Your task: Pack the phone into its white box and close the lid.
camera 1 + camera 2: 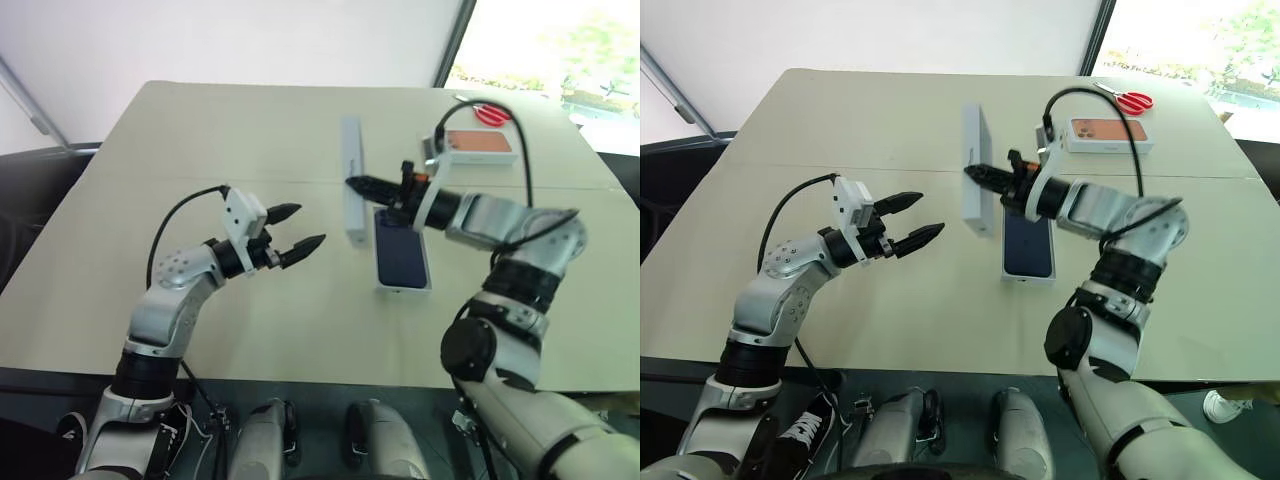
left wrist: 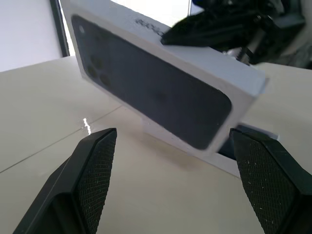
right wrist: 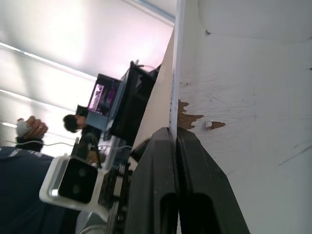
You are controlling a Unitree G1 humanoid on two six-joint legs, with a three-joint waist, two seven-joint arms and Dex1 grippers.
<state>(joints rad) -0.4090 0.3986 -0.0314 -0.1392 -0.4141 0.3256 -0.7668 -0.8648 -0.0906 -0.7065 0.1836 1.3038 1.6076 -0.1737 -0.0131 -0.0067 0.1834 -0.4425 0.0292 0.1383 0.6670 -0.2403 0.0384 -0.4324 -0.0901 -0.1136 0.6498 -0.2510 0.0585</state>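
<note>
your right claw is pinched shut on the lid's side wall, so the lid stands on edge, lifted off the table. its printed dark-blue face points toward your left claw; the plain white inside faces the right wrist. just under and behind the right claw lies the box with the phone resting in it, dark back up. your left claw hangs beside the lid with its fingers spread wide and nothing between them, a clear gap from the lid's face. beyond the right arm sit a box with an orange phone picture and red scissors.
</note>
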